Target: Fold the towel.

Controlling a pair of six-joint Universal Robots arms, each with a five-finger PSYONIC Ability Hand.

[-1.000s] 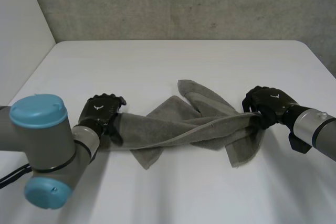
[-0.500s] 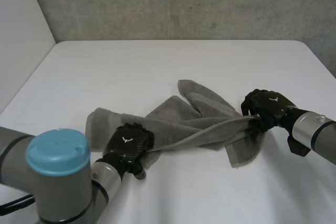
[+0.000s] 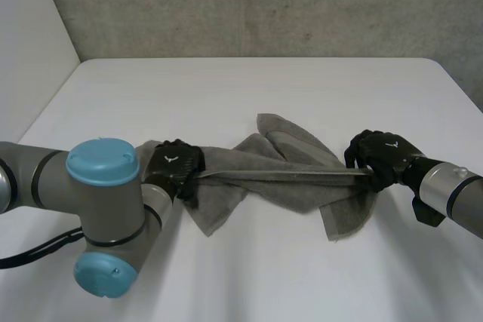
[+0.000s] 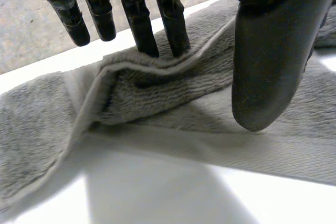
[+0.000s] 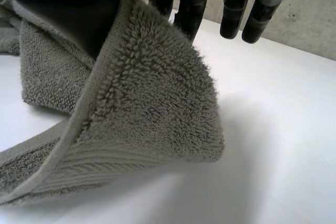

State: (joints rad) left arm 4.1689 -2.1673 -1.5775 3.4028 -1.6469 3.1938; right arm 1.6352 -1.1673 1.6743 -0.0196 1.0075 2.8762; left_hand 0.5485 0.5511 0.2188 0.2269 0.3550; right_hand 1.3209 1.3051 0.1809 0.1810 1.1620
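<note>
Gripping the grey towel (image 3: 290, 180) at its right end, low over the white counter (image 3: 249, 284). Nearest, bending the left arm (image 3: 102, 201) with its light-blue caps across the counter's near left, ending in the left hand (image 3: 175, 165) on the towel's left end. Keeping that hand open around a raised fold of the hem there, fingers (image 4: 139, 22) behind the ridge and thumb (image 4: 270, 61) in front of it, as told by the left wrist view. One edge of the cloth runs in a straight, rope-like line from that hand across to the right hand (image 3: 381, 154), at about the same depth on the right. Clamping the towel's right corner there between thumb and the nearest fingers, with the other fingers sticking out straight past the cloth and touching nothing. Leaving the rest of the towel bunched and twisted on the counter between the two hands, with a flap trailing toward the near edge below each end and a rounded lobe lying further back, past the middle. Beyond that, more white counter and then a grey wall (image 3: 249, 5).
</note>
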